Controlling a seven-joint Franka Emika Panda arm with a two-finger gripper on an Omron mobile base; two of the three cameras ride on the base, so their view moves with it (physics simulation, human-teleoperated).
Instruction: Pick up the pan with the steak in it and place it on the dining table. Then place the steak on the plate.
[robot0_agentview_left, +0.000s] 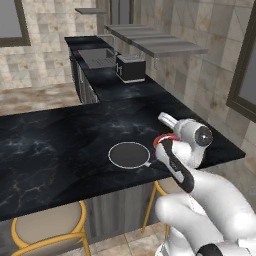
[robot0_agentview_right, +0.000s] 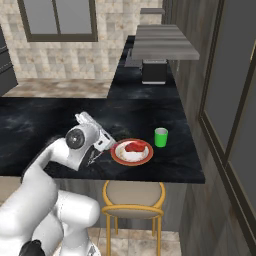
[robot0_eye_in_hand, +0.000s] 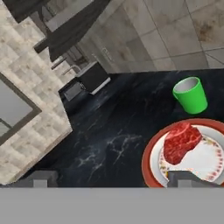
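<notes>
Already: steak (robot0_eye_in_hand: 181, 142) on plate (robot0_eye_in_hand: 148, 159), cup (robot0_eye_in_hand: 191, 94) at its twelve; your gripper (robot0_eye_in_hand: 111, 179) spread, empty, released.

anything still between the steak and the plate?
No. The raw red steak chunk already lies on the white plate with the reddish-brown rim. The small green cup stands apart, beyond the plate. The open gripper holds nothing.
</notes>
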